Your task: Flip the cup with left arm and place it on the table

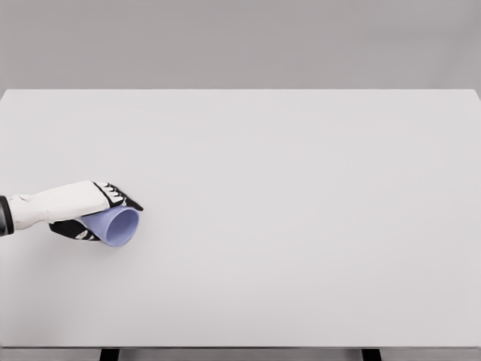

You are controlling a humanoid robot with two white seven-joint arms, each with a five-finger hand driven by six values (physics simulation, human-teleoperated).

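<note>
A light blue cup lies tilted on its side near the left edge of the white table, its open mouth facing right and toward me. My left hand comes in from the left edge and is wrapped around the cup, fingers above it and thumb below. The cup's base is hidden inside the hand. Whether the cup touches the tabletop I cannot tell. The right arm is out of view.
The table's front edge runs along the bottom of the picture, with two dark legs below it. A plain grey wall stands behind the table.
</note>
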